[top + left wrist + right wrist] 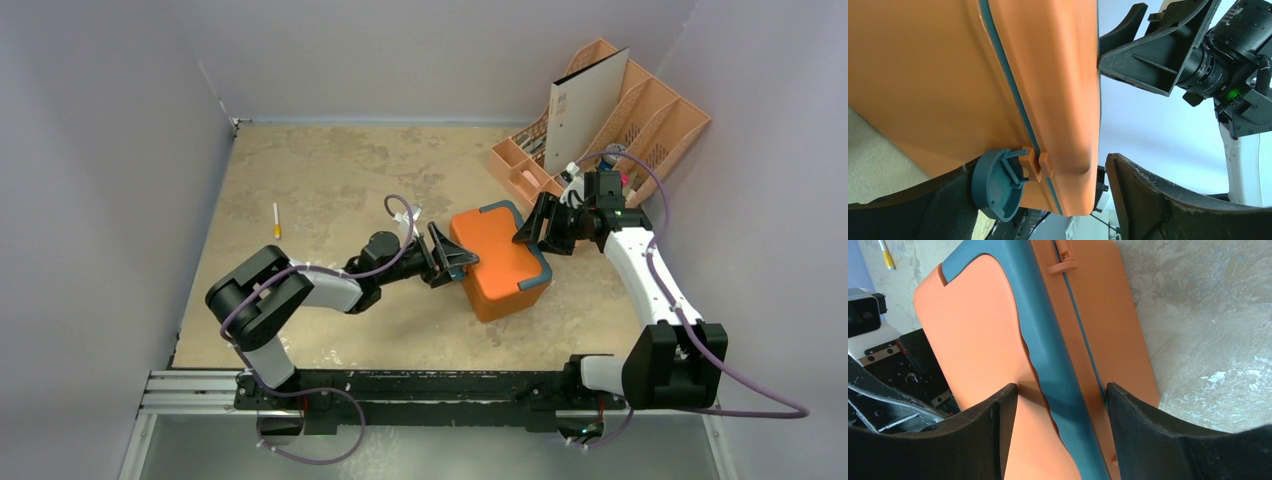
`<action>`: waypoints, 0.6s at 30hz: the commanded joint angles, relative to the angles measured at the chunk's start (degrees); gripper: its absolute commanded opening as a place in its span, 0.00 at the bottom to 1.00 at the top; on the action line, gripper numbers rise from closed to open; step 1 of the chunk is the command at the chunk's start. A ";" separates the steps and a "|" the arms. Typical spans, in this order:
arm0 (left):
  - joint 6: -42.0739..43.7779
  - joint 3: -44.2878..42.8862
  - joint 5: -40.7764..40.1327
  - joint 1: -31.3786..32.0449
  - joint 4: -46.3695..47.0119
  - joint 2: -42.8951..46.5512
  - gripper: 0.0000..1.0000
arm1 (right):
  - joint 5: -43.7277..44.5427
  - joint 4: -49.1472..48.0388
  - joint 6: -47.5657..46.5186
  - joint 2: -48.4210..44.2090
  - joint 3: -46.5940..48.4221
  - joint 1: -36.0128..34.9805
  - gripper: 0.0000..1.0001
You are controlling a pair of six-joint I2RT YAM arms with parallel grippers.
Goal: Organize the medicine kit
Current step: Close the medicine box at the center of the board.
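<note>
While upright, medicine kit (497,262) on table (320,180).

Tan, mottled table (330,170) in front of me. On it: the orange medicine kit (495,270), standing near the centre; a peach desk organizer (650,120) in my far right corner; a thin white stick with a yellow tip (276,220), lying alone, well to my left.
</note>
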State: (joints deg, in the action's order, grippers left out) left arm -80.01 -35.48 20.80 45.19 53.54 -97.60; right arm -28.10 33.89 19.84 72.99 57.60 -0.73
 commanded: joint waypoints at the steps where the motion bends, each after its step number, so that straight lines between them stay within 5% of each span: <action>1: -0.47 0.93 -2.18 0.76 5.20 2.58 0.84 | -3.52 -0.39 0.77 -0.80 -0.56 -0.45 0.67; 18: 2.77 0.33 -5.83 0.72 -9.65 14.71 0.82 | -3.81 -1.34 0.99 -0.86 -1.97 -0.41 0.66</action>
State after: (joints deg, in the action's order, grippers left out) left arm -78.30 -34.15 16.29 45.56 42.30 -86.83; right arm -30.04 32.29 20.62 72.97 56.49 -0.73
